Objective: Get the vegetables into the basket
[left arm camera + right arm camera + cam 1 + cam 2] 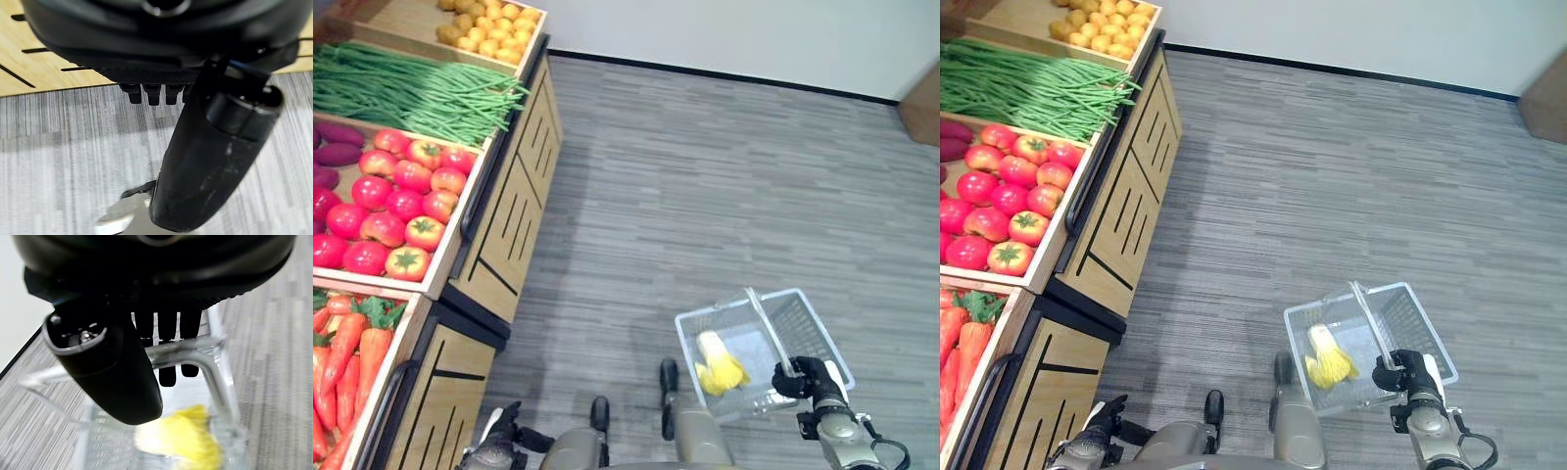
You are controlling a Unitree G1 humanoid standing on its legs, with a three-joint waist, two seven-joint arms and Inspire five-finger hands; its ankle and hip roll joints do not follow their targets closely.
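A clear plastic basket (803, 321) hangs low over the grey floor at the lower right. My right hand (810, 379) is shut on its handle (195, 352), with the fingers curled over the bar and the thumb (115, 382) beneath. Inside the basket lies one yellow and white vegetable (718, 364). My left hand (499, 443) sits low by the produce stand, relaxed and holding nothing. On the stand to my left are carrots (347, 362), tomatoes (396, 206) and green beans (411, 88).
The wooden produce stand (509, 225) runs along the left side, with purple sweet potatoes (337, 147) and small yellow produce (489, 29) in farther bins. Open grey floor (724, 186) stretches to the right, up to a white wall.
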